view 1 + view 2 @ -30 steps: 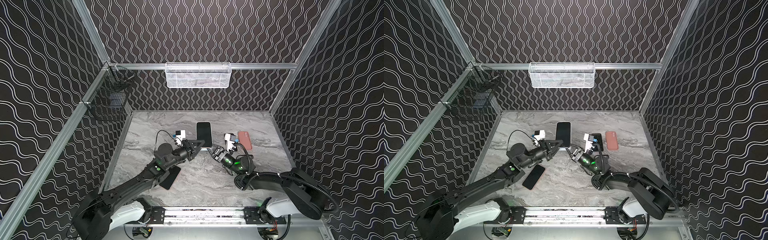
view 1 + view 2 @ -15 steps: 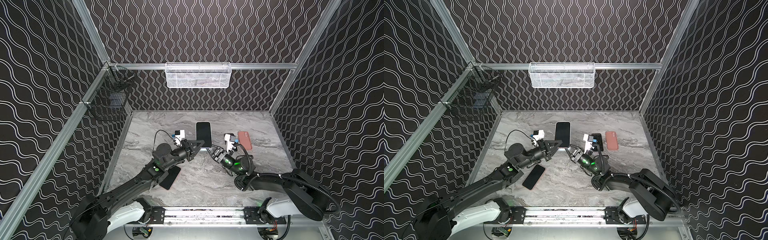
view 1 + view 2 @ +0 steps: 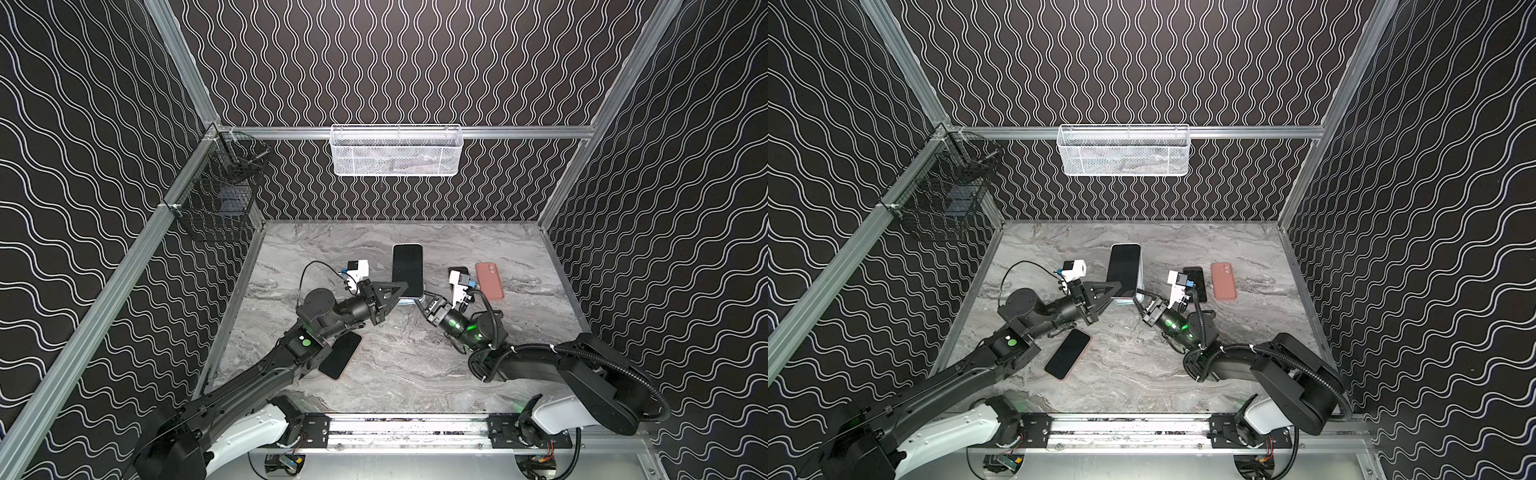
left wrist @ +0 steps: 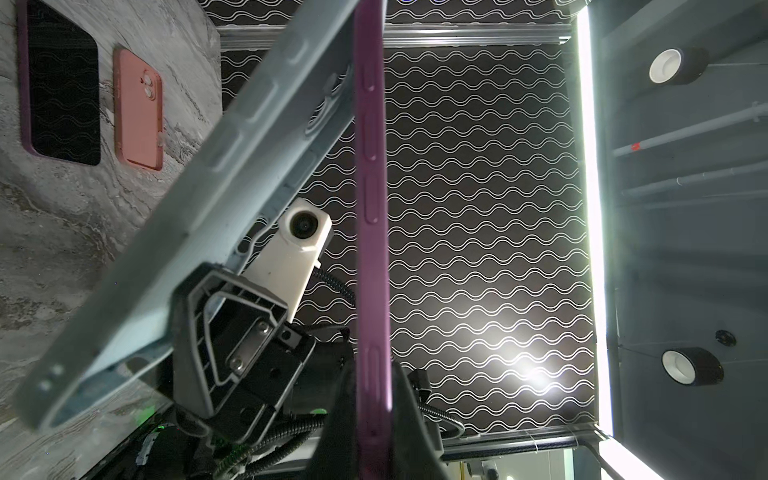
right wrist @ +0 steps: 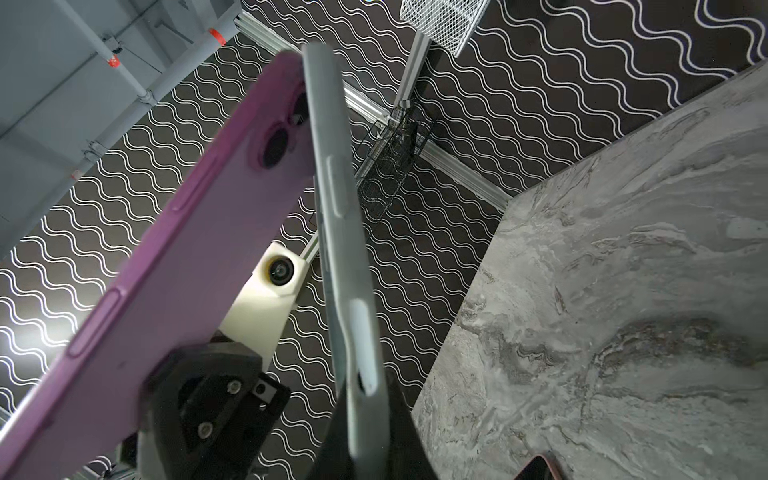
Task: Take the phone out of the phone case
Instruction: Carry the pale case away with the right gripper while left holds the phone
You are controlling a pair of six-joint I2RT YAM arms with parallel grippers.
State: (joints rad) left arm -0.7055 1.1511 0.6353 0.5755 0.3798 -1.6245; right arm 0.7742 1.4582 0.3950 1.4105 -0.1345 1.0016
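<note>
A: At the near end, closest to the robot's base, what is each arm doing?

B: The left gripper is clamping the near end of the purple phone, with its jaws closed tight on it. The right gripper is pinching the near end of the pale blue case in the same way, with its jaws closed on the rim. Both are holding their pieces up off the table.

A: And how are the two pieces lying from there?

B: Both long axes are running away from the grippers, toward the back wall. In the wrist views they are fanning apart at the gripped ends, with a clear wedge of air opening between them. The phone is sitting on the left arm's side and the case on the right arm's.

A: And farther out?

B: The wedge is narrowing. At the far end, by the camera lenses, the case's top corner is looking as if it is touching the phone. I am reading that as the last place it is hanging on. I cannot tell whether the lip is wrapping round the corner.

A: So the coming move is turning on that far corner?

B: I am judging so. The phone is probably needing to come free upward and away from the arms, with the right arm drawing the case off to the right.
</note>
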